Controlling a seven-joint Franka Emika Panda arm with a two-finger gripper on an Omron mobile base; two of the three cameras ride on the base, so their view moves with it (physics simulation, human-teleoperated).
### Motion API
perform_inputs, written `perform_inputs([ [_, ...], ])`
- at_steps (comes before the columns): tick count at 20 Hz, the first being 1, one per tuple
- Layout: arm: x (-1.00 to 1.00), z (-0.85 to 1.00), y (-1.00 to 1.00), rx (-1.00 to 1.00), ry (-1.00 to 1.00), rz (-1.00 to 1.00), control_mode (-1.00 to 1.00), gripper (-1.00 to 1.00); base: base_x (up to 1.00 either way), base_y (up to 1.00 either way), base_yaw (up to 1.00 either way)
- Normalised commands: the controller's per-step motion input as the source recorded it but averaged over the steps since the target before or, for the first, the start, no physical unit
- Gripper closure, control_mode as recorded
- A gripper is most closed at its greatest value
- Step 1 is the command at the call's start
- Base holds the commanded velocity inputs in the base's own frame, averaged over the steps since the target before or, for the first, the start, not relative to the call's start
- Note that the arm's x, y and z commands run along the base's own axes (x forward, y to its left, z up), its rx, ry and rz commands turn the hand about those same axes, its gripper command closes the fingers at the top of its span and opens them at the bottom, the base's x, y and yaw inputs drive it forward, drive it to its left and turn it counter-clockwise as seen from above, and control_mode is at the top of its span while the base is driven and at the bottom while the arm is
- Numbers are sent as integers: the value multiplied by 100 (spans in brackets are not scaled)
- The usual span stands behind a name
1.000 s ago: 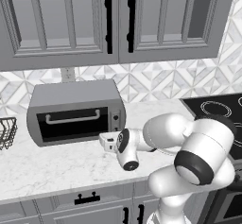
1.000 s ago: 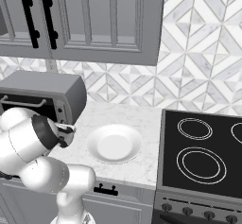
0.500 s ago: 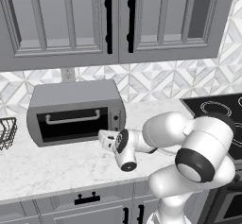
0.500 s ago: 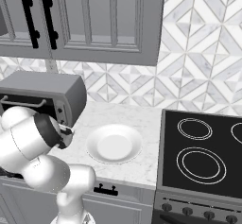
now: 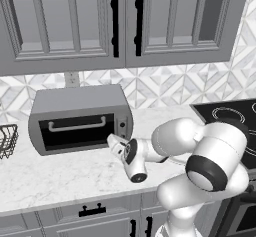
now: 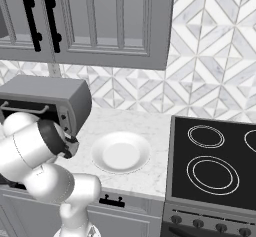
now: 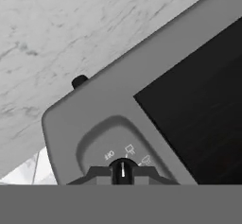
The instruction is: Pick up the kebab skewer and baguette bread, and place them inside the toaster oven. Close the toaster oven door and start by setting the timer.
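Observation:
The toaster oven stands on the marble counter with its door closed, the silver bar handle across the dark glass. My gripper is pressed to the oven's right-side knob panel. In the hand view a small black knob with a white pointer sits between my fingertips, and the gripper is shut on it. Beside it lies the dark door glass. From the right, the oven shows behind my arm. The kebab skewer and baguette bread are hidden.
A white plate lies on the counter right of the oven. The black stovetop follows further right. A wire basket sits at the far left. Grey wall cabinets hang above.
The hand has turned at the oven's knob panel. The door stays closed and the gripper stays shut.

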Motion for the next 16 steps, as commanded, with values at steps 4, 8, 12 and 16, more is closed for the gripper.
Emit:
perform_inputs([
  [4,45,20,0,34,0,0,-100,100,0,0,0],
  [8,53,29,0,34,0,-1,-100,100,0,0,0],
  [12,54,39,1,33,0,-4,-100,100,0,0,0],
  [16,46,46,0,32,0,-7,-100,100,0,0,0],
])
